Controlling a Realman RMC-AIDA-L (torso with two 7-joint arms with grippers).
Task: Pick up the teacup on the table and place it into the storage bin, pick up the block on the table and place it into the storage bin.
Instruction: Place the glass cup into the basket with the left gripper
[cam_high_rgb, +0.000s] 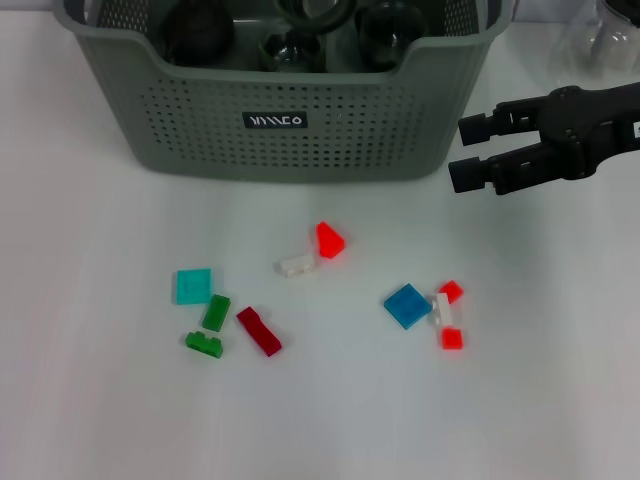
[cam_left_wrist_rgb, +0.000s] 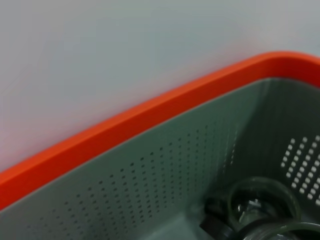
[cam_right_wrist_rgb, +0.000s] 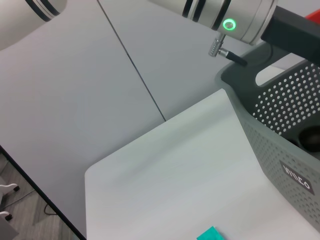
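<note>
Blocks (cam_high_rgb: 408, 305) lie on the desk before the bin (cam_high_rgb: 290, 120), nearest the right gripper (cam_high_rgb: 462, 150), fingers released.

Bright, even light falls on the white table (cam_high_rgb: 100, 400), with only faint shadows. The left wrist view of the bin (cam_left_wrist_rgb: 165, 170) is soft and blurred.

Matt perforated plastic storage bin (cam_high_rgb: 290, 120), glossy plastic blocks (cam_high_rgb: 408, 305), smooth matt white table (cam_high_rgb: 100, 400)

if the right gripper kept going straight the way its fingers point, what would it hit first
Most likely the storage bin: the open right gripper points at its near right corner. Depth is unclear, so it might pass just in front.
</note>
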